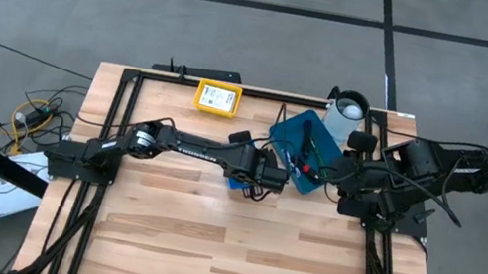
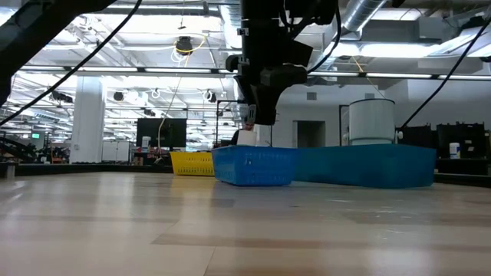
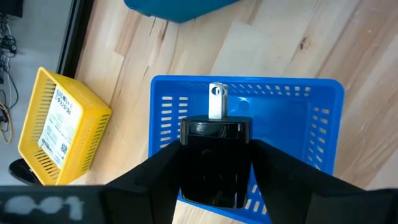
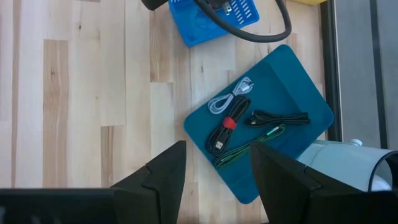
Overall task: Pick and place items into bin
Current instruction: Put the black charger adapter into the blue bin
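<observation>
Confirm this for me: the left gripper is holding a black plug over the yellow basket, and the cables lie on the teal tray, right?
Not quite. The left gripper holds the black plug over the blue basket, not the yellow basket beside it, as the left wrist view shows. The cables do lie on the teal tray.

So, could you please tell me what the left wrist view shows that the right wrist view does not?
Only the left wrist view shows the left hand holding a black block with a small silver tab over the blue basket, plus the yellow basket with a printed packet inside.

Only the right wrist view shows the cables lying on the teal tray: white, black with a red tie, green. The right hand hovers open and empty, beside a white cylinder.

Both show the blue basket, the teal tray and the wooden table.
</observation>
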